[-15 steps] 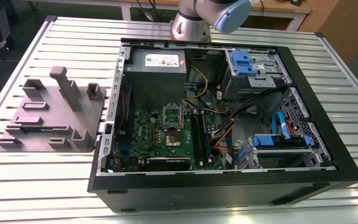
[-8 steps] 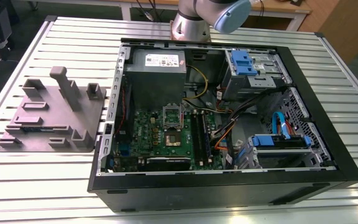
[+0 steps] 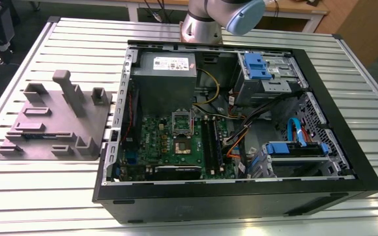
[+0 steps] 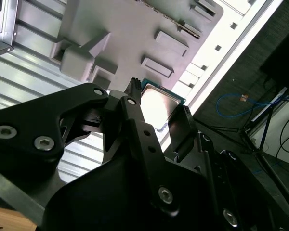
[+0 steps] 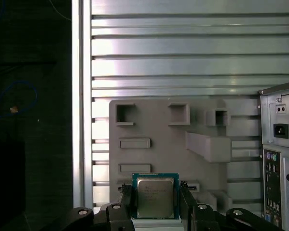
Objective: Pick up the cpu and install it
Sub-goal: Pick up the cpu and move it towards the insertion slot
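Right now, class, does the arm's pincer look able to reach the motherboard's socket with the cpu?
Probably yes. The pincer grips the cpu; the case lies open-sided, the socket sits uncovered, and cables run beside it, not across.

Fingers clamped
My gripper (image 5: pixel 155 206) pinches the cpu (image 5: pixel 155 195) between two black fingers (image 5: pixel 126 198); my arm (image 3: pixel 202 27) stands upright in the exterior view.

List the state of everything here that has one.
cpu: held above the grey tray.
gripper: shut on the cpu.
computer case: lying on its side, side panel off.
cpu socket: open.
grey tray: flat on the table, beside the computer case.
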`<state>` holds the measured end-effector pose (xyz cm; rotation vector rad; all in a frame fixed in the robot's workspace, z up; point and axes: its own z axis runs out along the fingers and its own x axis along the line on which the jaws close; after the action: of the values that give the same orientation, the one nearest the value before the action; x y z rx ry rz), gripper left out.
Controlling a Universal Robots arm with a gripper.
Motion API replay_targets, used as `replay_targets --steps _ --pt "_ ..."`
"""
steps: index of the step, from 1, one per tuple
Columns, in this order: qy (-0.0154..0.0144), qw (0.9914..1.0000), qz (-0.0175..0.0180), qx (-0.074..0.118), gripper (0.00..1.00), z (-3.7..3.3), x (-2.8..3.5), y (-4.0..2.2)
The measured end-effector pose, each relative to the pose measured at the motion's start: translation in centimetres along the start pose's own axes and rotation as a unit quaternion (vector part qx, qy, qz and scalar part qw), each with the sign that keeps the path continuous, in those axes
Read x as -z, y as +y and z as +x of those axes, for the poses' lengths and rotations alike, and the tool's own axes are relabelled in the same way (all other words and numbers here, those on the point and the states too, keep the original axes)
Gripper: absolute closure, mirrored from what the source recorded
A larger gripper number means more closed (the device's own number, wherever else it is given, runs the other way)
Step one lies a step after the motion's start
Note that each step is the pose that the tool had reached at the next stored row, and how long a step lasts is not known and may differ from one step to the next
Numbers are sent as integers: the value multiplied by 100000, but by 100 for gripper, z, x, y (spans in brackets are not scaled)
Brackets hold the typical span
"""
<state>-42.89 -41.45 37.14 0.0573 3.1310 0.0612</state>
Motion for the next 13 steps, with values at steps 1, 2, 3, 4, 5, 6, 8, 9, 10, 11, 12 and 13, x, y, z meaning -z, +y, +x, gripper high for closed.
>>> replay_targets --steps 1,2,3,4,5,6,8,9,10,11,12,13 --pt "-1 100000 0 1 53 -4 0 0" --pt "4 100000 2 0 53 -8 0 0" --pt "0 100000 0 -2 53 -11 0 1" --pt "0 100000 1 -1 53 -15 0 1" --pt "2 100000 2 -2 53 -19 0 1" --pt "1 100000 0 -3 53 -22 0 1" --pt "-1 100000 1 -5 53 -24 0 1" --pt "-1 100000 -1 -3 53 -24 -1 1" --pt "4 100000 4 0 53 -25 0 0" --pt "10 100000 8 3 53 -26 1 -3" --pt "7 100000 5 9 53 -27 1 -8" --pt "5 100000 3 4 53 -27 1 -14"
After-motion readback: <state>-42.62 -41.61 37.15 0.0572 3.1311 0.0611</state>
